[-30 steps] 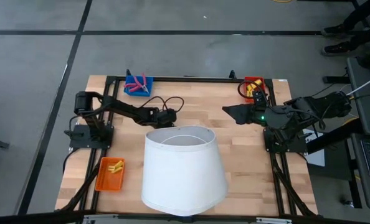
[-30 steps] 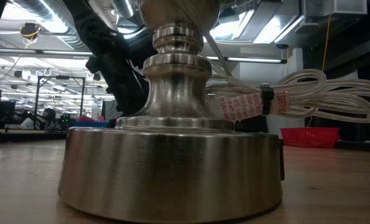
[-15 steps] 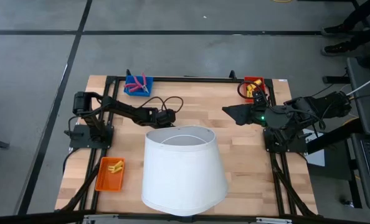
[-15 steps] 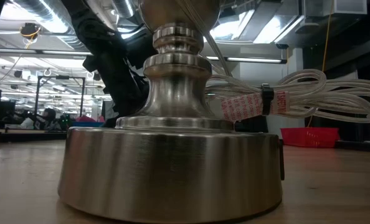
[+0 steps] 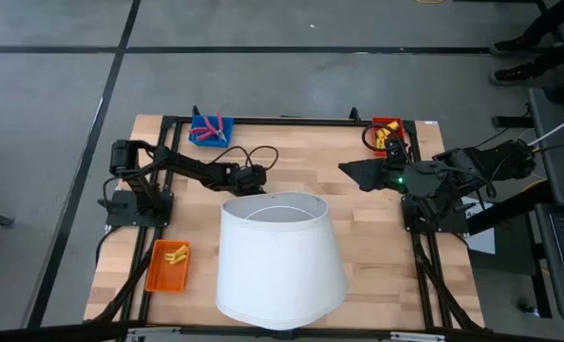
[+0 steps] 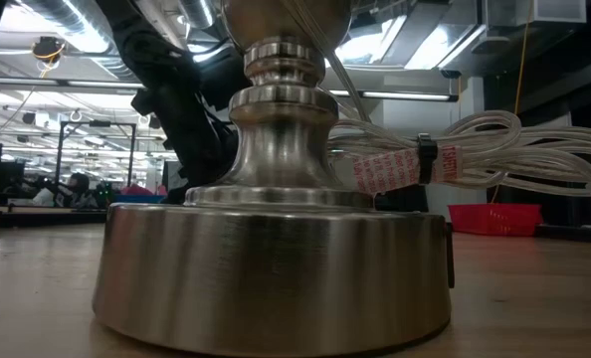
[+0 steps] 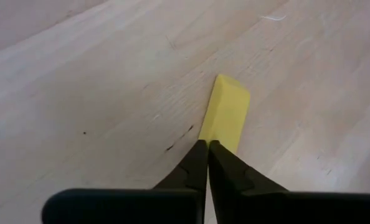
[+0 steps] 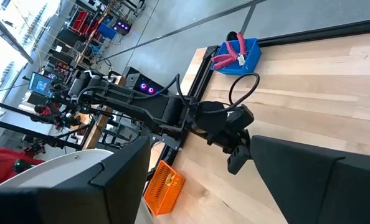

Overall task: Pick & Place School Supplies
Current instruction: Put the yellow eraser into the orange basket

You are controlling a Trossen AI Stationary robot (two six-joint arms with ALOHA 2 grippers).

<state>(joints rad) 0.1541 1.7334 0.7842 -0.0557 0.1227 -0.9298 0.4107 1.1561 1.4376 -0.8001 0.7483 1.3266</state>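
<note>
Since the earlier frame the left gripper (image 7: 207, 163) has closed its jaws tight beside the white lampshade (image 5: 280, 256), tips meeting over the flat yellow eraser-like block (image 7: 225, 115), apparently not clamping it, so regrasping seems next, while the right gripper (image 5: 350, 172) waits wide.

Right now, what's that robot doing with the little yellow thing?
The left gripper is down on the table behind the big white lampshade, its jaws shut, tips meeting right at the end of a yellow block lying flat on the wood. Whether it really has hold of the block is hard to tell. The right gripper waits open above the table near the red tray.
</note>
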